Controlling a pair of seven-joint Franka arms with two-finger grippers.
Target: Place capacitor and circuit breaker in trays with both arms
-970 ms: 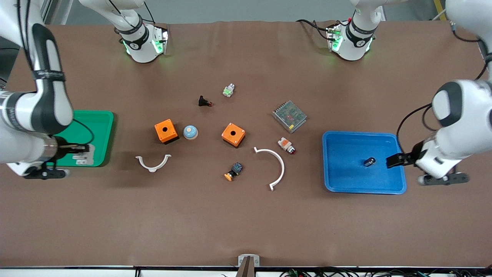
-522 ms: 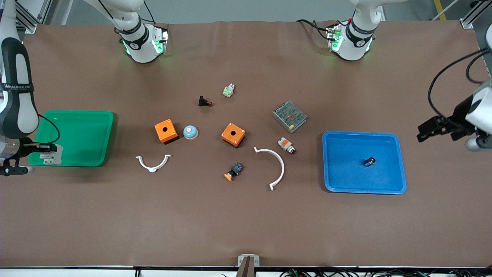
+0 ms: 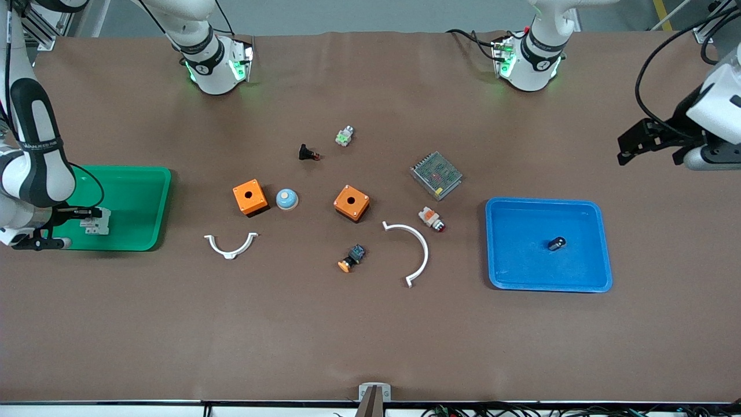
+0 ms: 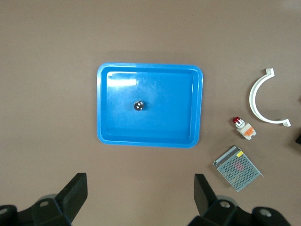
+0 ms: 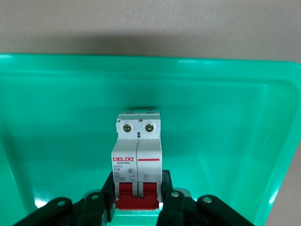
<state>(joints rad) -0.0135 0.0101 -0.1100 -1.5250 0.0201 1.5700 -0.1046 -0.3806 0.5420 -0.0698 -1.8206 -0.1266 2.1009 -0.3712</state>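
The capacitor (image 3: 557, 243), a tiny black cylinder, lies alone in the blue tray (image 3: 579, 284) at the left arm's end of the table. It also shows in the left wrist view (image 4: 139, 105). My left gripper (image 3: 628, 145) is open and empty, raised over bare table beside the blue tray (image 4: 108, 136); its own view shows it (image 4: 139, 195) spread wide. My right gripper (image 3: 87, 215) is shut on the circuit breaker (image 3: 96, 223), a white block with red toggles (image 5: 137, 155), over the green tray (image 3: 145, 197). The fingers (image 5: 165, 188) grip its toggle end over the tray floor (image 5: 225, 117).
Mid-table lie two orange boxes (image 3: 250, 197) (image 3: 351, 202), a blue-white dome (image 3: 286, 198), two white curved brackets (image 3: 230, 244) (image 3: 414, 252), a mesh-covered metal box (image 3: 436, 175), a white-and-orange button (image 3: 432, 218), a black push-button (image 3: 308, 153) and an orange-capped button (image 3: 351, 258).
My left gripper has risen and drawn away from the blue tray, leaving the capacitor lying there. My right gripper swung outward with the circuit breaker, then came back over the green tray.
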